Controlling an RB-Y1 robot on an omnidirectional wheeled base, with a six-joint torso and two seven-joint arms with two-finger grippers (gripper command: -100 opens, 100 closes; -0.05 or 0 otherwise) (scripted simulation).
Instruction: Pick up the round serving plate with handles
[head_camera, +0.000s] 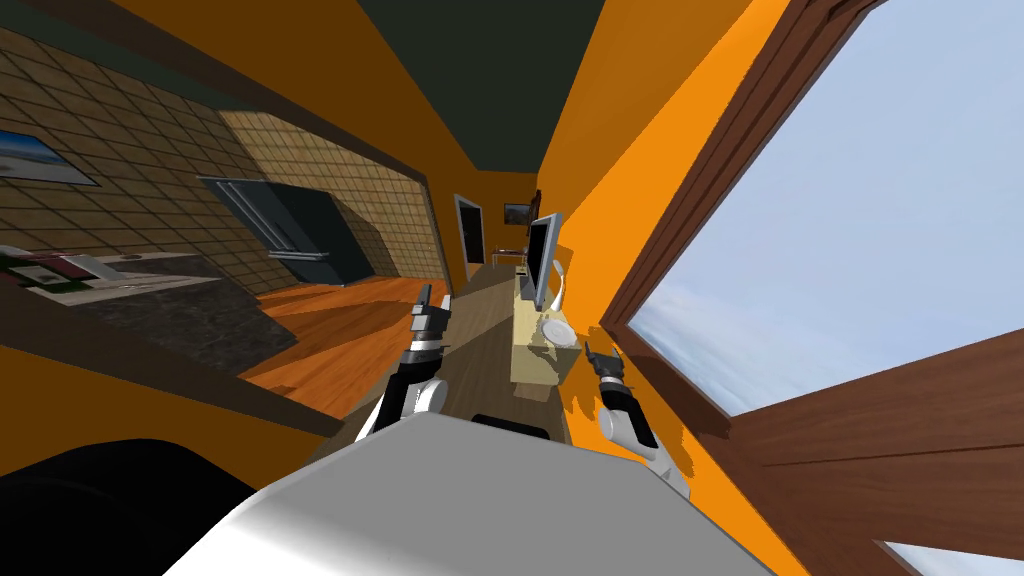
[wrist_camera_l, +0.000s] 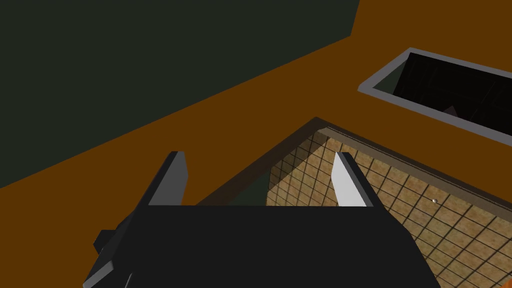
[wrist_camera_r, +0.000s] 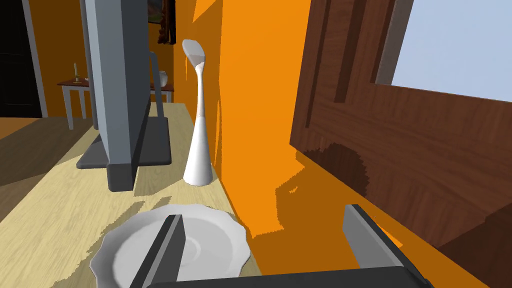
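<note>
Over the pale cabinet (wrist_camera_r: 55, 200), the right claw (wrist_camera_r: 266, 216) hovers spread wide, partly above the white plate (wrist_camera_r: 210, 245).

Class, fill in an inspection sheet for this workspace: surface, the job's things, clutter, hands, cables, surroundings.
Surface: long pale wooden tabletop, set against the orange wall.
Job's things: white round plate with a wavy rim, lying flat near the tabletop's wall-side edge; handles not made out.
Clutter: grey flat screen on a dark base and tall slender white stand, both beyond the plate.
Hands: right hand open, one finger over the plate, the other past the table's edge by the wall; left hand open, away from the plate.
Cables: nothing seen.
Surroundings: brown wooden window frame; small side table far off.
</note>
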